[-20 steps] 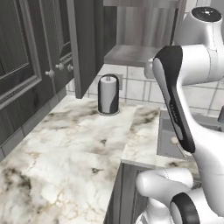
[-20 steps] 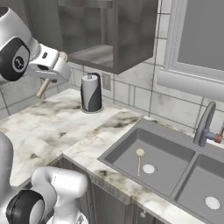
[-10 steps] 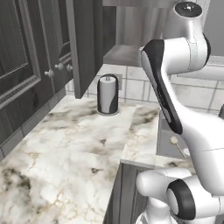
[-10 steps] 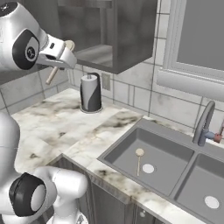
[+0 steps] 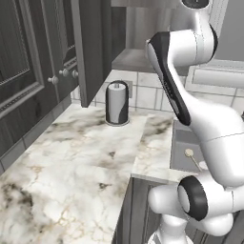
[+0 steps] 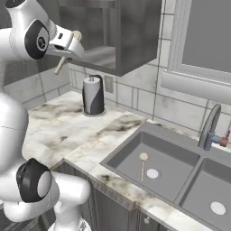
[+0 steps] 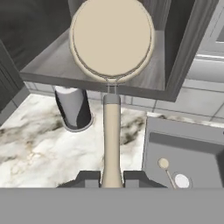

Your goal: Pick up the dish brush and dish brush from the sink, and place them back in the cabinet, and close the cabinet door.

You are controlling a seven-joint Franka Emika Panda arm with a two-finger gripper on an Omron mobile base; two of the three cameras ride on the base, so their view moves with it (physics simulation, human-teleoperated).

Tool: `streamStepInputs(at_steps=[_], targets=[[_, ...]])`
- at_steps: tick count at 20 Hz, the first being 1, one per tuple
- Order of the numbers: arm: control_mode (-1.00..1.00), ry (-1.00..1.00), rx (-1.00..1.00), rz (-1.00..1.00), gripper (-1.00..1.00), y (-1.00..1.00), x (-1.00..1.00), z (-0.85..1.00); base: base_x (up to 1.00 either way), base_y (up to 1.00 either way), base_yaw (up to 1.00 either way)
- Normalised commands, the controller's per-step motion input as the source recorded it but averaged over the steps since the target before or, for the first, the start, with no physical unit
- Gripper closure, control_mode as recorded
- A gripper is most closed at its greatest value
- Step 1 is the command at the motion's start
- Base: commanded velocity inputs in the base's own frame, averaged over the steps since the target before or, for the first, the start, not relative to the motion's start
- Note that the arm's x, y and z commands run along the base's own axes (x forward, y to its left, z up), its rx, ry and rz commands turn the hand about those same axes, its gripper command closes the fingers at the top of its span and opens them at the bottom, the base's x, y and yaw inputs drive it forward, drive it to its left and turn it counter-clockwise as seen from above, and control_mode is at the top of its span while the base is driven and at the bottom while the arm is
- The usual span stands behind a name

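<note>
Tool: tool clamped on the handle of the held dish brush, raised in front of the open cabinet; a second ago it hung lower, over the counter's left part, and it has since risen to shelf height.
Held dish brush: round head up and toward the cabinet shelf, handle running back between the fingertips (head level with the shelf's front edge).
Second dish brush: second dish brush lies in the sink, beside the white drain; unchanged since the earlier frames.
Cabinet door: cabinet door stands open, edge-on above the counter.
Paper towel roll: paper towel roll on a dark holder, upright near the counter's back edge, unmoved.
</note>
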Motion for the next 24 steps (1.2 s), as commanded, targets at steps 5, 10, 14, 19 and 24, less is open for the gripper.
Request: streamStepInputs(at_steps=[5, 10, 14, 19, 24], targets=[[-1.00, 0.00, 0.00, 0.00, 1.00, 0.00, 0.39, 0.02, 0.00, 0.00, 0.00], [-1.00, 0.00, 0.00, 0.00, 1.00, 0.00, 0.40, 0.00, 0.00, 0.00, 0.00], [-1.00, -0.01, 0.00, 0.00, 1.00, 0.00, 0.38, 0.00, 0.00, 0.00, 0.00], [-1.00, 0.00, 0.00, 0.00, 1.00, 0.00, 0.41, 0.00, 0.00, 0.00, 0.00], [-1.00, -0.06, 0.00, 0.00, 1.00, 0.00, 0.31, -0.10, 0.00, 0.00, 0.00]])
